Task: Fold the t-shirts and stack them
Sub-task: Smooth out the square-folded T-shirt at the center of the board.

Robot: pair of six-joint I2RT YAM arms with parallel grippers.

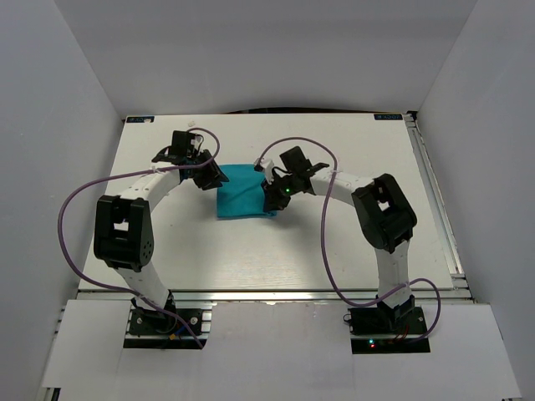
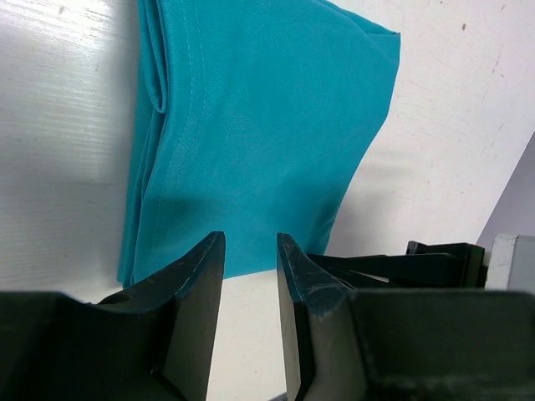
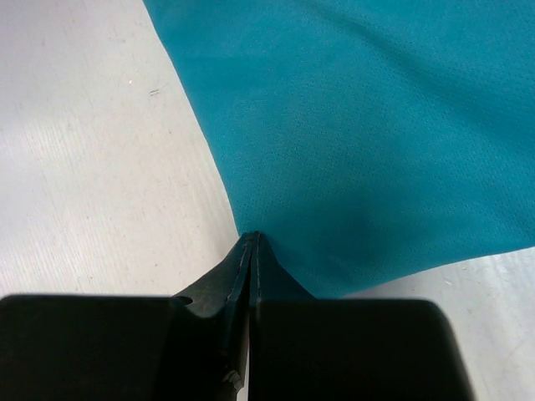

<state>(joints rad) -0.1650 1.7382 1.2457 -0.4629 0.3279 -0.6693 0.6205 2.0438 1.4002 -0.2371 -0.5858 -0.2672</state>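
**Item:** t-shirt (image 1: 242, 194), teal, plain, one piece. Folded to a compact rectangle and lying flat near the middle of the tabletop (image 1: 334, 251), a little toward the far side, between the two arms. The left wrist view shows stacked layers and a stitched hem along one long side.

**Right jaws:** pressed together, pinching a small bit of cloth at the shirt's right edge. The fabric rises to the tips in a shallow tent.

**Left jaws:** partly spread with nothing between them, poised at the shirt's left border, tips well above the cloth.

**Step in hand (judged):** squaring or shifting the folded bundle, or a last fold.
- The left jaws would do best to close on the whole stack of layers at their edge, not the top ply alone.
- Both sides should then travel low and at one pace, or the fold is likely to open or drag crooked.
- The right pinch looks shallow, so a sharp tug may slip it.

**Edges and room:**
- Bare tabletop surrounds the shirt, with more open surface on the near side than toward the far edge.
- White walls (image 1: 75, 83) close in the left, far and right sides.
- A metal rail (image 1: 435, 200) runs along the right margin.
- Purple cables (image 1: 71, 209) loop beside each arm, the right one close above the shirt.
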